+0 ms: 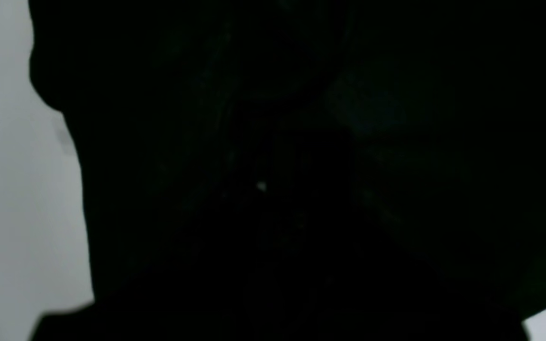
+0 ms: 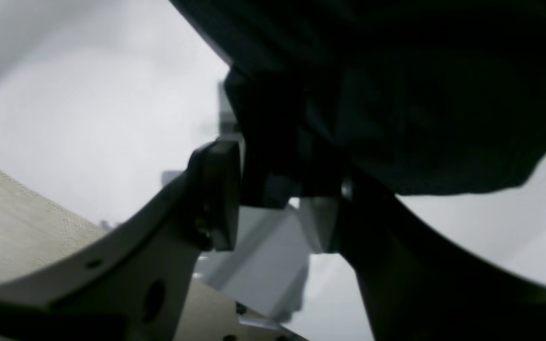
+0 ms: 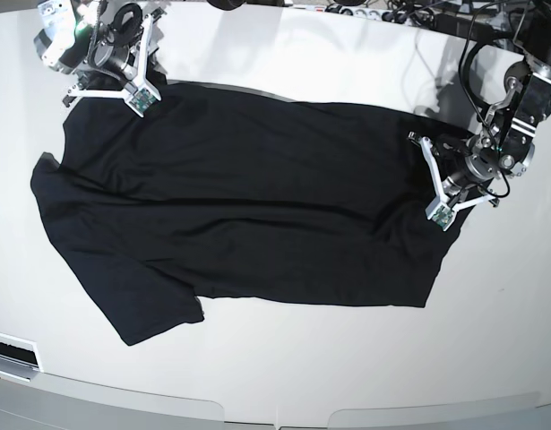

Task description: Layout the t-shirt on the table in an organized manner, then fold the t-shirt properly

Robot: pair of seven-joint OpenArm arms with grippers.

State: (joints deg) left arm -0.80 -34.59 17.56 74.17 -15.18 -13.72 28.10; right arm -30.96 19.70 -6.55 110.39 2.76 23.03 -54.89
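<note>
Black t-shirt (image 3: 248, 206) blots out the left tool (image 3: 434, 179), fingers together, grip unseen. Right tool (image 2: 277, 189) stands apart around cloth on the desk (image 3: 302, 376).

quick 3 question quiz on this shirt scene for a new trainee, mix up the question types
1. True or false: the t-shirt lies spread on the table.
2. Which gripper is shut on the shirt's edge? A) left gripper B) right gripper
3. Fill in: the t-shirt's colour is ____.

Key: 1 true; 2 A, its jaws are pinched on cloth at the base view's right, while the right gripper's jaws stand apart with cloth between them; 3 black.
</note>
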